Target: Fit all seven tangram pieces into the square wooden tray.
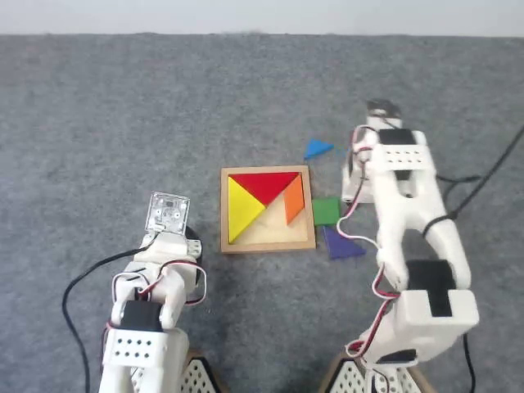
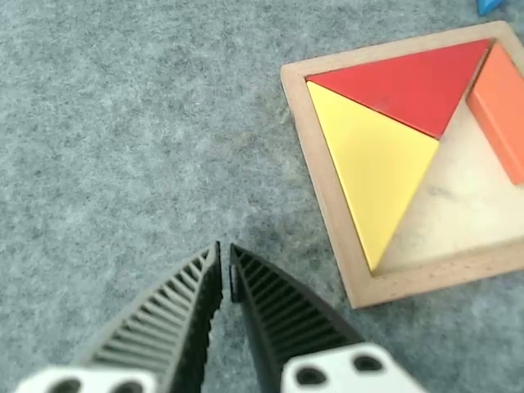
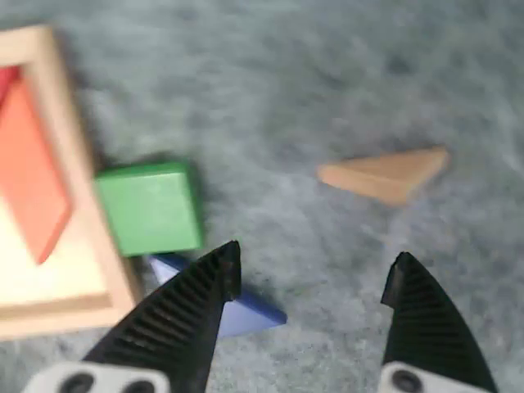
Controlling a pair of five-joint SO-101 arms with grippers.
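The square wooden tray (image 1: 268, 246) holds a red triangle (image 1: 264, 185), a yellow triangle (image 1: 241, 210) and an orange parallelogram (image 1: 294, 199). Just right of the tray lies a green square (image 1: 326, 210), with a purple-blue triangle (image 1: 342, 244) in front of it. A small blue triangle (image 1: 318, 148) sits farther back. My right gripper (image 3: 317, 262) hangs open over the cloth beside the green square (image 3: 150, 206) and the purple-blue triangle (image 3: 241, 316), and a tan triangle (image 3: 385, 173) lies beyond it. My left gripper (image 2: 225, 254) is shut and holds nothing, left of the tray rim (image 2: 315, 164).
Grey felt covers the whole table. The right arm (image 1: 409, 213) stretches over the area right of the tray. The left arm (image 1: 155, 303) stands at the front left. The lower right part of the tray floor (image 2: 467, 213) is bare wood.
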